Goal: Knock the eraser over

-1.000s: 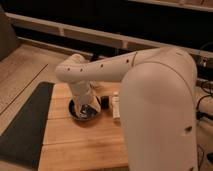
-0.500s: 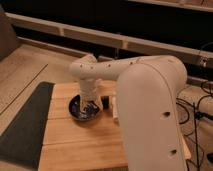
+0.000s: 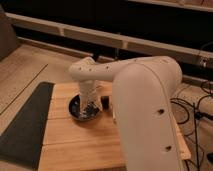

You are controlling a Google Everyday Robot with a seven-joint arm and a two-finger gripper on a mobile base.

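Note:
My white arm [image 3: 140,95] reaches from the right foreground across the wooden table [image 3: 75,140]. The gripper [image 3: 89,107] points down over a dark round bowl [image 3: 76,111] in the middle of the table. A small white block, apparently the eraser [image 3: 106,102], stands just right of the gripper, partly hidden by the arm. I cannot tell whether the gripper touches it.
A dark mat [image 3: 25,125] lies along the table's left side. A dark wall with a pale rail [image 3: 100,37] runs behind the table. Cables [image 3: 197,107] hang at the right. The arm's bulky link hides the table's right half.
The arm's bulky link has swung left and the hand has come down. The gripper has shifted right over the bowl, closer to the white block.

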